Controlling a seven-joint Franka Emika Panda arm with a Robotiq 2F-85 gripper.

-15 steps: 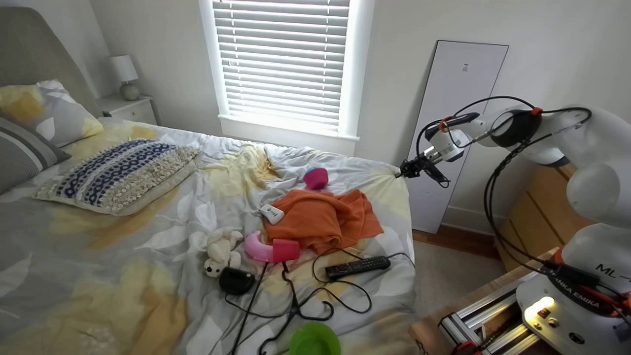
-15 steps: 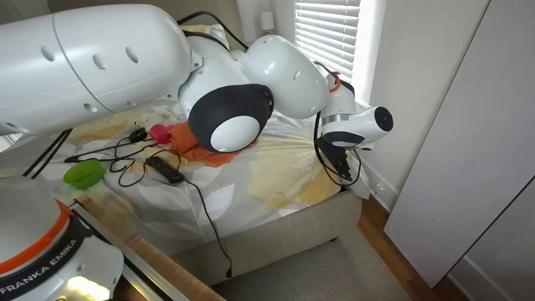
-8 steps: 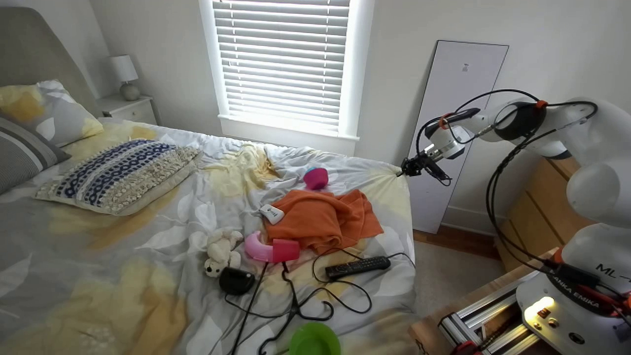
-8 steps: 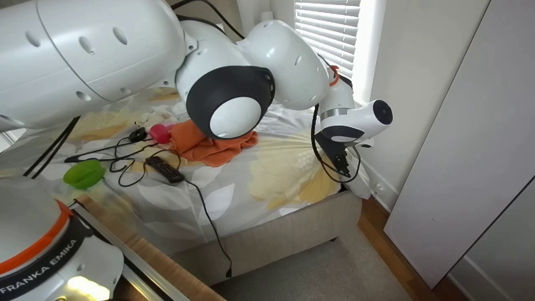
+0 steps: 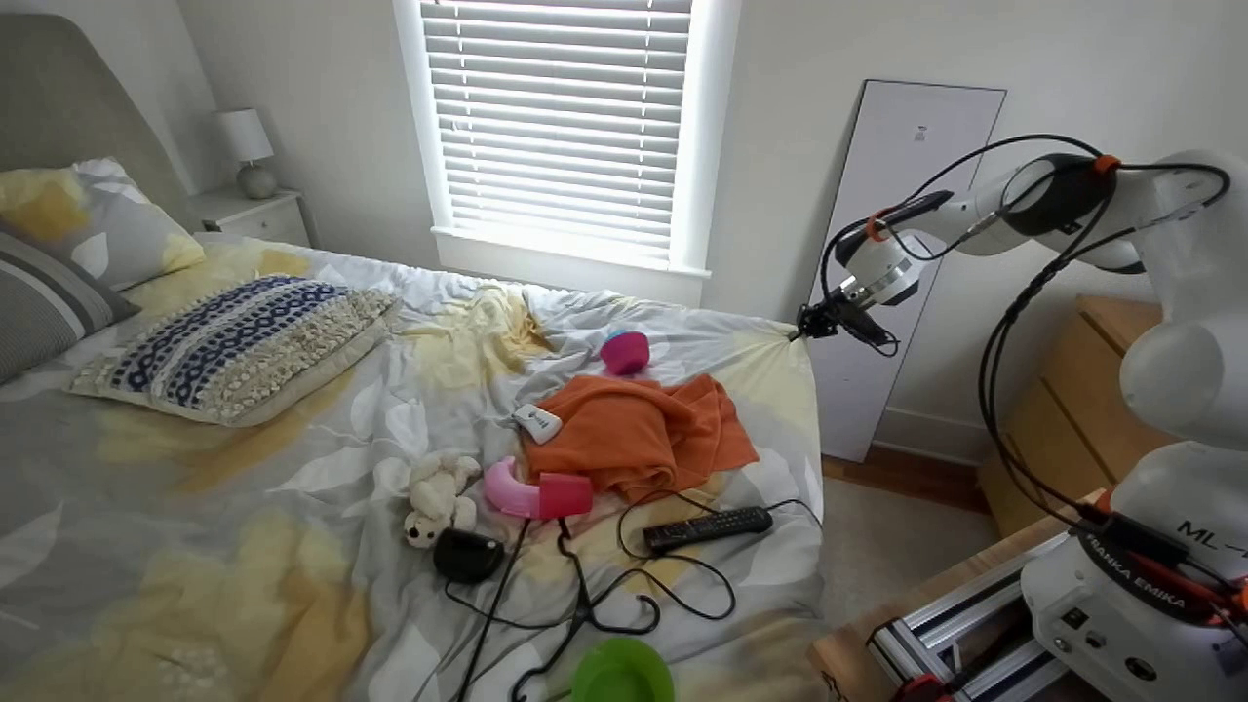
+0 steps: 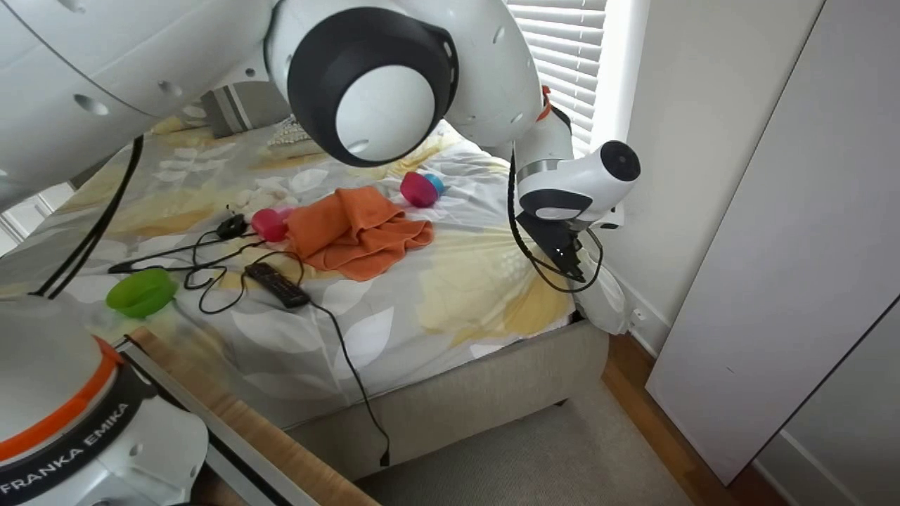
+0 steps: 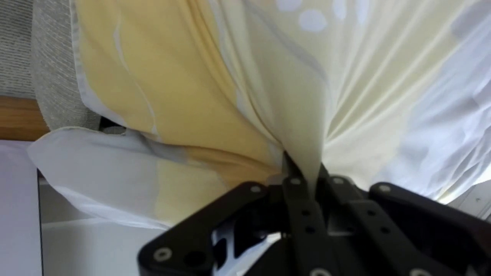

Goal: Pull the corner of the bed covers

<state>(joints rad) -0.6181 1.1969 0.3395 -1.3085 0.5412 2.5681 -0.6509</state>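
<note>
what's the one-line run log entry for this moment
black two-finger gripper: shut | yellow-patched white fabric bed covers: pinched near creased pale corner, folds converging on gripper | rumpled orange cloth: on covers

The robot base is showing FRANKA EMIKA on a black band and a cut-off "ML-" on the white casing above; well apart from it, a white object is bearing illegible lettering.
</note>
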